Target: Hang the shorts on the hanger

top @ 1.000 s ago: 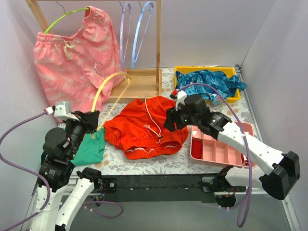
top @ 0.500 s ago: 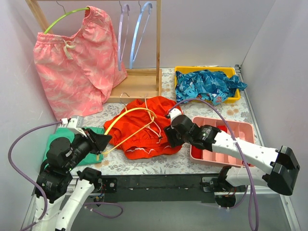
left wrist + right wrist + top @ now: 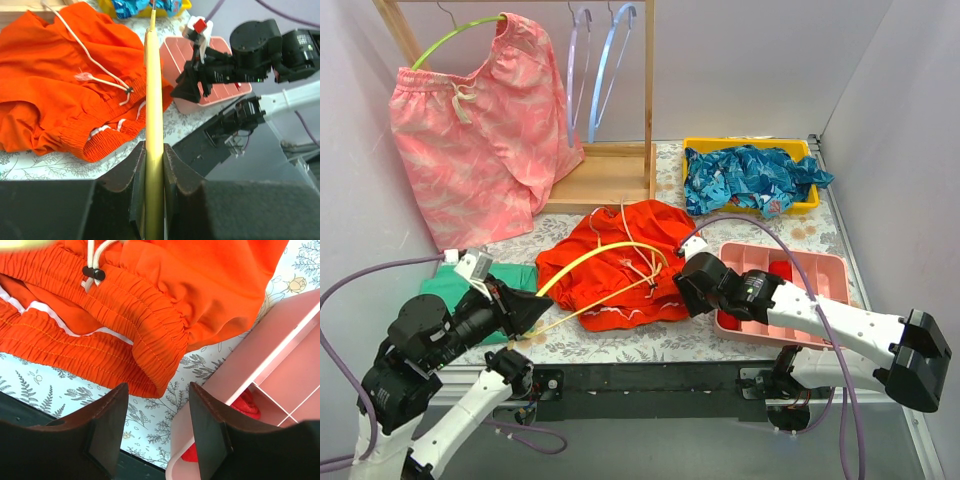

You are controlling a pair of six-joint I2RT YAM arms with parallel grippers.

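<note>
The red-orange shorts (image 3: pixel 620 240) lie crumpled in the middle of the table, white drawstring on top; they also show in the left wrist view (image 3: pixel 60 85) and the right wrist view (image 3: pixel 165 295). My left gripper (image 3: pixel 525 310) is shut on the yellow hanger (image 3: pixel 595 255), whose arc reaches out over the shorts; in the left wrist view the hanger (image 3: pixel 153 100) runs straight up from between the jaws. My right gripper (image 3: pixel 682 290) is open and empty, hovering just above the shorts' right waistband corner (image 3: pixel 160 385), next to the pink tray.
A pink divided tray (image 3: pixel 820 268) sits right of the shorts. A yellow bin holds blue patterned cloth (image 3: pixel 750 175). A wooden rack (image 3: pixel 648 90) at the back carries pink patterned shorts (image 3: pixel 470 140) on a green hanger and pale blue hangers (image 3: pixel 610 60). A green cloth (image 3: pixel 440 285) lies at left.
My left gripper has swung the yellow hanger down from near upright, so it lies low over the shorts. My right gripper has moved down and nearer, to the shorts' right edge.
</note>
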